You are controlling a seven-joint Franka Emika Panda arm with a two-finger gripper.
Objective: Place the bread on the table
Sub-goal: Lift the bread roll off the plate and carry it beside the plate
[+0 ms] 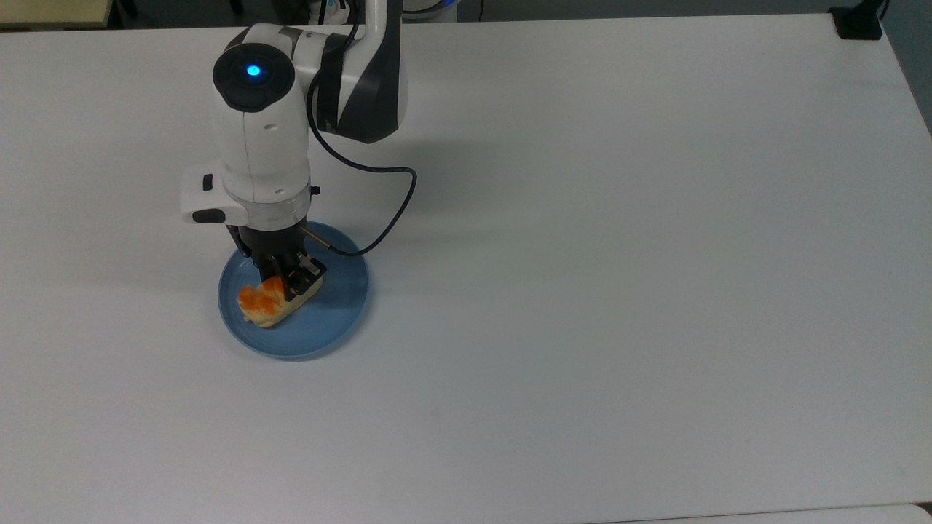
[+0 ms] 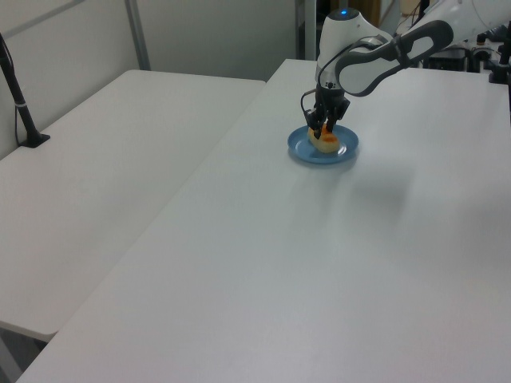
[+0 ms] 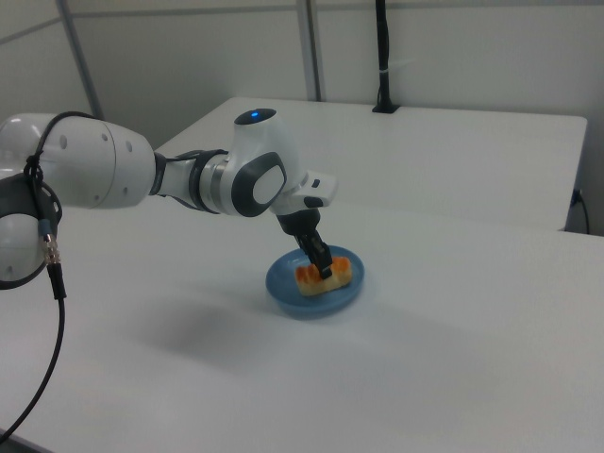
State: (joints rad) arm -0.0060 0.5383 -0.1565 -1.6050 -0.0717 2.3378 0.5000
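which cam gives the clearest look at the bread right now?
Right view: the bread shows side-on on the blue plate, the gripper at its middle. Top view: partly under the gripper. Left view: partly hidden.

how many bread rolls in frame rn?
1. The bread lies on the blue plate, toward the top view's left of it, with the end effector down at the roll's middle.

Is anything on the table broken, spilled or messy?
Nothing stands out. The bread lies whole on the blue plate, with no crumbs around it. The gripper is down over the bread's middle. The white table looks clean.
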